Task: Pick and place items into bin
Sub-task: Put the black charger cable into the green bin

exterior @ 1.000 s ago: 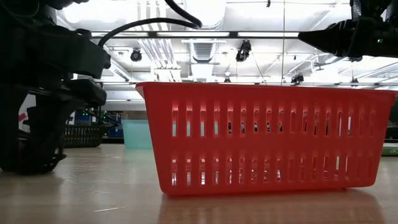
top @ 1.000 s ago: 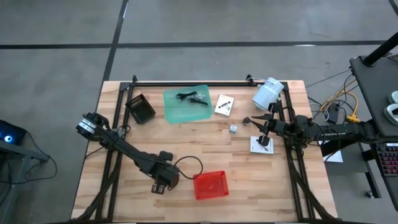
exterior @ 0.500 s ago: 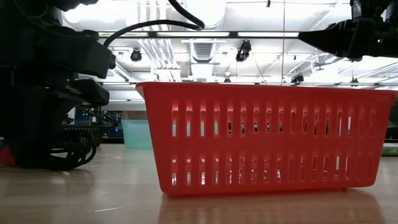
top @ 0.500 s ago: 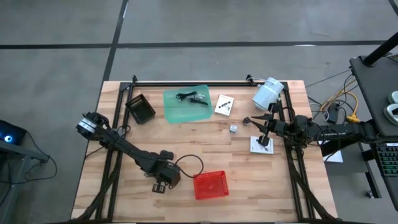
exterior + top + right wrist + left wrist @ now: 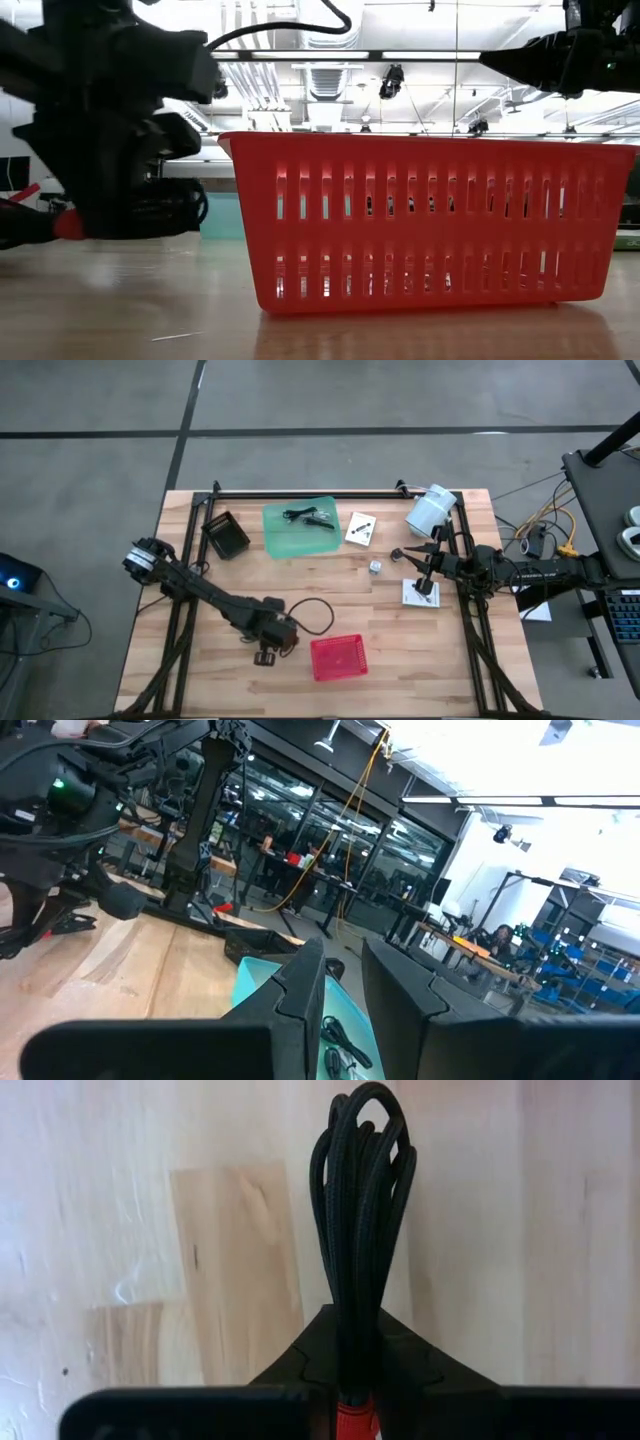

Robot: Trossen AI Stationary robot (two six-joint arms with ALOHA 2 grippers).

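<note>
We saw a thin black coiled cable (image 5: 358,1220) pinched between the two dark fingers of the left tool (image 5: 355,1380), with its loops standing out in front of the fingertips over the light wooden counter (image 5: 400,640). In the high view a loop of the arm's own cable (image 5: 318,616) hung in the air beside this tool (image 5: 266,656), which was near the front of the counter, just to the left of the red slotted plastic bin (image 5: 338,658). In the low view the left tool (image 5: 120,200) was a dark mass beside the wall of the bin (image 5: 430,225).

Further back a green translucent tray (image 5: 301,530) carried some small black cables (image 5: 308,516). Beside the tray a small white card with black marks (image 5: 360,528) lay flat, and a tiny silver part (image 5: 375,567) was on the bare wood between this card and the right arm.

The right tool (image 5: 420,584) was over another small white card (image 5: 421,595) at the right side; its fingers (image 5: 300,995) were close together with a narrow gap, and we saw nothing between them. A large white cylinder (image 5: 429,510) lay at the back right corner, and a small black box (image 5: 226,535) stood at the back left.
</note>
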